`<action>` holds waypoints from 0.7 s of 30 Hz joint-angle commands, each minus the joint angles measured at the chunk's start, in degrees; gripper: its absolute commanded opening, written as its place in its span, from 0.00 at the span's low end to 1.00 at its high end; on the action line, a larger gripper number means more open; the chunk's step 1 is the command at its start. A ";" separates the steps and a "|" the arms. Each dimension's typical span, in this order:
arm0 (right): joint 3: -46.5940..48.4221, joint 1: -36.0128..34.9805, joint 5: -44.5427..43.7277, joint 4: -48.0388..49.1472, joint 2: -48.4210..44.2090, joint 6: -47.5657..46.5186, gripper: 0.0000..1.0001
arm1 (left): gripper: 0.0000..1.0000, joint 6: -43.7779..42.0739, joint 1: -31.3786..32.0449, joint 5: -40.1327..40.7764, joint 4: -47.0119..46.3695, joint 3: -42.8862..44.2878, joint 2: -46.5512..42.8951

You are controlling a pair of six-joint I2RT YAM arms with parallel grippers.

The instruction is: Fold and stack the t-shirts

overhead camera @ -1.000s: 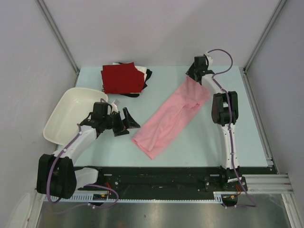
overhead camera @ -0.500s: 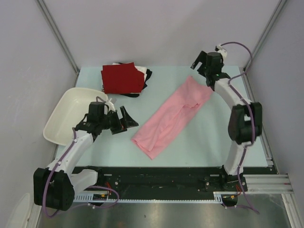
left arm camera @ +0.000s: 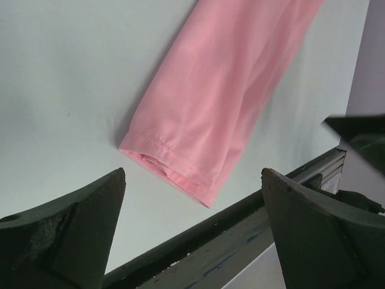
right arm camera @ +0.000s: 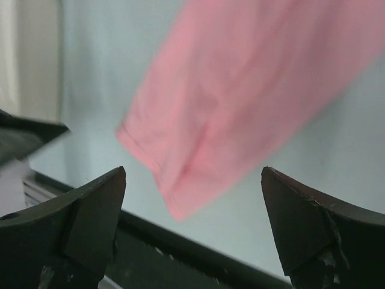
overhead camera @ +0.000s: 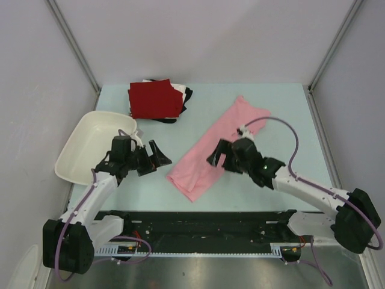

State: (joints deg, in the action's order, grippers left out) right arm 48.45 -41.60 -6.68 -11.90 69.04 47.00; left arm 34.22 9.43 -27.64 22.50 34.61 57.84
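1. A pink t-shirt (left arm camera: 222, 90), folded into a long narrow strip, lies slantwise on the pale blue-green table (left arm camera: 72, 72), running from the top right down towards the middle.
2. Its stitched hem end is the nearer one, close to the black rail (left arm camera: 228, 241) along the table's edge.
3. The left gripper (left arm camera: 192, 174) hangs above that end, jaws wide apart and holding nothing.
4. A dark shape (left arm camera: 361, 129) cuts in at the right edge, too cropped to identify.
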 commanded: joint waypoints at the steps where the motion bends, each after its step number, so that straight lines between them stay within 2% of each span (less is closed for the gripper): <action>1: -10.37 -8.48 -7.81 0.21 -8.29 16.00 0.98 | 1.00 1.20 -1.08 -0.40 -1.06 -0.51 -3.00; 6: -16.36 -19.89 -16.06 -0.84 -11.20 24.26 0.93 | 1.00 1.38 -1.26 -1.45 -0.53 -1.30 -5.37; 9: -17.07 -22.90 -18.71 -1.02 -9.80 27.61 0.91 | 1.00 1.38 -1.26 -1.45 -0.44 -1.91 -5.55; 14: -19.35 -26.51 -18.37 6.62 -1.20 31.13 0.85 | 1.00 1.64 -1.34 -2.24 -1.32 -2.35 -4.06; 21: -19.27 -26.16 -15.21 21.89 13.22 29.46 0.85 | 1.00 0.59 -1.78 -2.68 -1.58 -2.44 -2.04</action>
State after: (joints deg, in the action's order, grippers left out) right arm 29.32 -68.07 -22.11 -1.08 75.96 75.61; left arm 35.11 8.40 -28.69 22.35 32.56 55.16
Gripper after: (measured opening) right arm 0.848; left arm 0.996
